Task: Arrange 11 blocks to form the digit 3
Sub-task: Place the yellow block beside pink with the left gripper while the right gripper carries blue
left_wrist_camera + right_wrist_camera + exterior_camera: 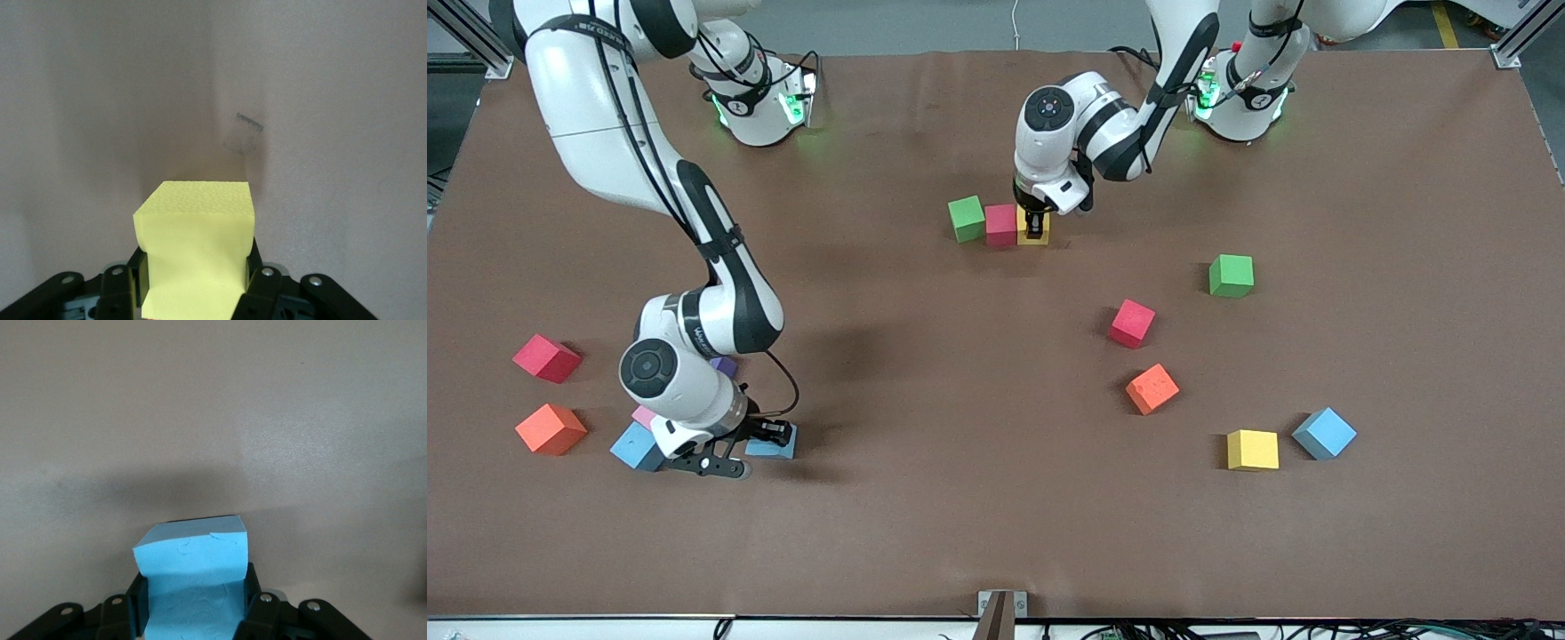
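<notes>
Fourteen blocks (1252, 449) stood on the table: three red, three light blue, two green, two yellow, two orange, one purple, one pink

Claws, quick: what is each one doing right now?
Left claw: closed on the yellow block, beside the red block in the row.
Right claw: closed on a light blue block.

No readable text, labels or numbers anywhere (only blurred, illegible lettering on one arm's casing).
</notes>
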### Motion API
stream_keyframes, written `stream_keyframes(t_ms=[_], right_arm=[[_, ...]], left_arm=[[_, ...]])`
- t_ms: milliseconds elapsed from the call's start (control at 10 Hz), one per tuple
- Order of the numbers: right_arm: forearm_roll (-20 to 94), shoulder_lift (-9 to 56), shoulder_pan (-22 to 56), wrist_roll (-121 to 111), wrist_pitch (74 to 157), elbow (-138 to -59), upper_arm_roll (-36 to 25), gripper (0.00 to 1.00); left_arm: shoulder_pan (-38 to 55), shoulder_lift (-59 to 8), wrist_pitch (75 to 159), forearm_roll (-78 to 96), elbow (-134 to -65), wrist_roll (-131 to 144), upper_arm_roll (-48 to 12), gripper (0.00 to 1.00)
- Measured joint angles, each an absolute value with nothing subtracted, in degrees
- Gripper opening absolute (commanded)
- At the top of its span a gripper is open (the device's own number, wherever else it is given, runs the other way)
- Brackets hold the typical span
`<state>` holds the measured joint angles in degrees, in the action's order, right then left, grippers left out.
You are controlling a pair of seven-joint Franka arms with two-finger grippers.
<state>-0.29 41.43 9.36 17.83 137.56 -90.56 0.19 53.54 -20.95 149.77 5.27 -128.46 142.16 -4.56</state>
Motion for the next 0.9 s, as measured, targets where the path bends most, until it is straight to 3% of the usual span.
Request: stream_keyframes(t_ms=[897], right_arm=[[-0.3, 38.3, 13.2, 20.6, 131.0, -90.6, 0.5, 0.02]], left_arm=[[53.9, -21.7, 150.4, 3.4, -127.4, 142.9, -4.6, 0.21]])
